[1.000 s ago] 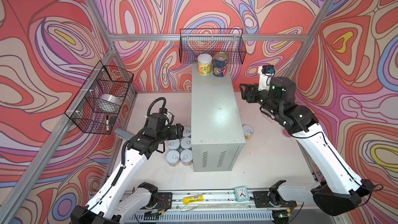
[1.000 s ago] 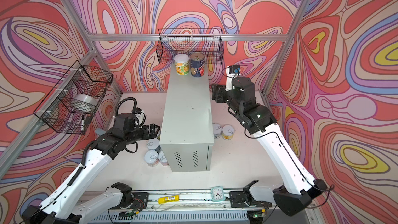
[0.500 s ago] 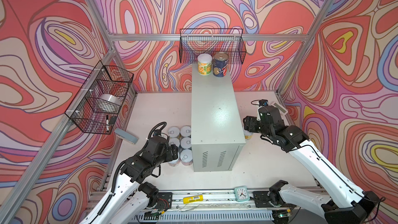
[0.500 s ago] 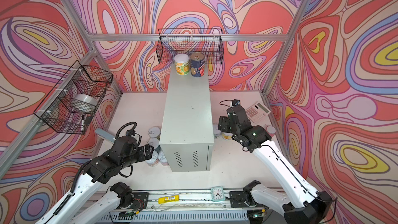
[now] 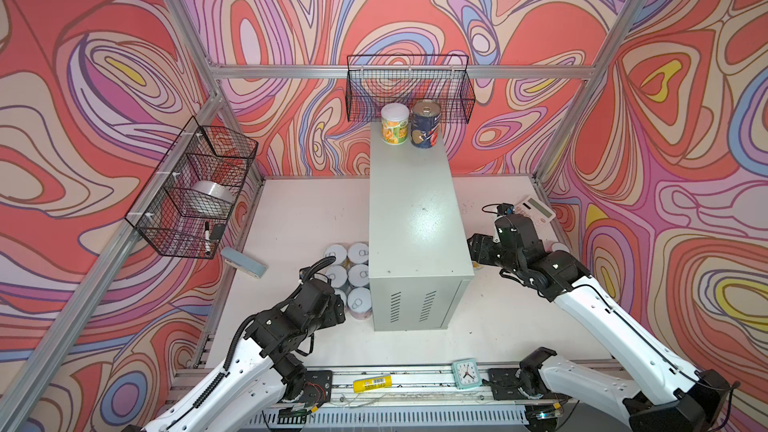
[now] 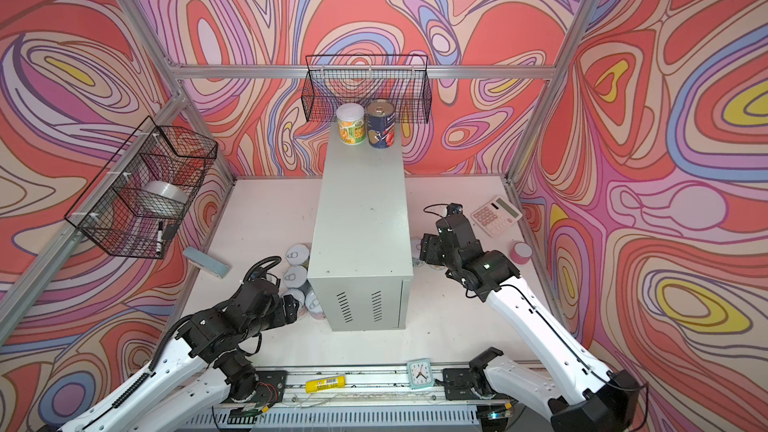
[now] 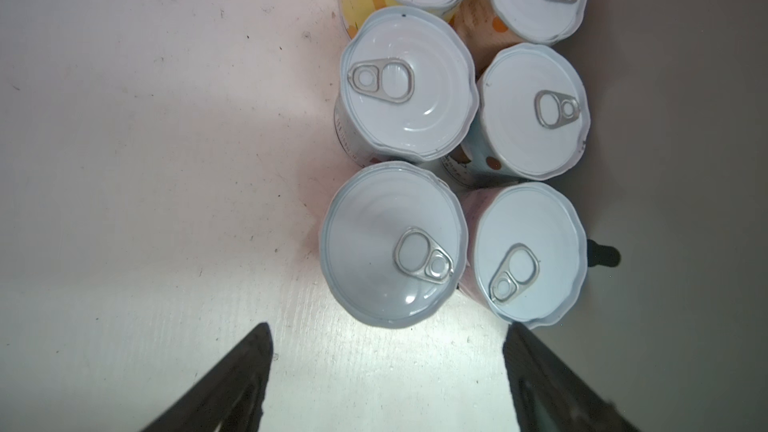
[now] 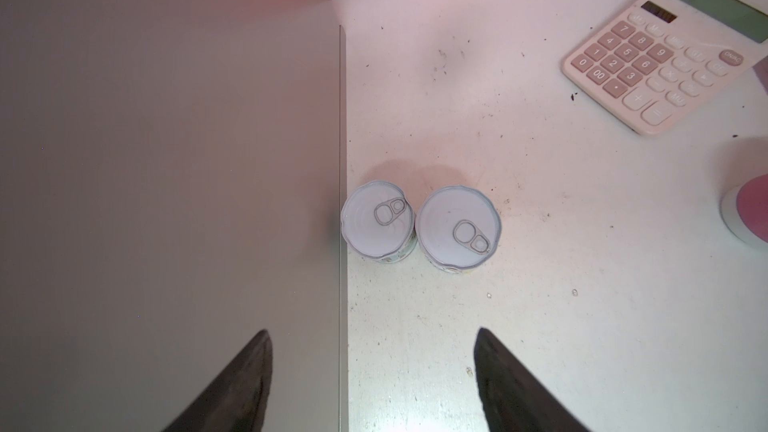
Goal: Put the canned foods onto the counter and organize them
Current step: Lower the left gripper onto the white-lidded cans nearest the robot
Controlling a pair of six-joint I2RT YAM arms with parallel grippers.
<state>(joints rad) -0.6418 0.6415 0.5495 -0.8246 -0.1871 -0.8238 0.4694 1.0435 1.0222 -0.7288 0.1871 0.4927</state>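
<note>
Both claws are spread and empty. The left claw point(image 7: 388, 328) faces six packed tins point(image 7: 534, 112) on the desk point(image 7: 124, 160), left of the grey box point(image 5: 415, 218). The right claw point(image 8: 372, 331) faces two tins point(image 8: 457, 228) right of it. Better to take the near outer tin point(image 7: 392, 245) first, since the neighbours touch.

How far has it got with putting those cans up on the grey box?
Barely started. Done: a white-lidded can and a navy can stand at the counter's far end. In hand: nothing; the left gripper is open by six cans, the right gripper open near two cans. Left: those eight, all on the table.
</note>
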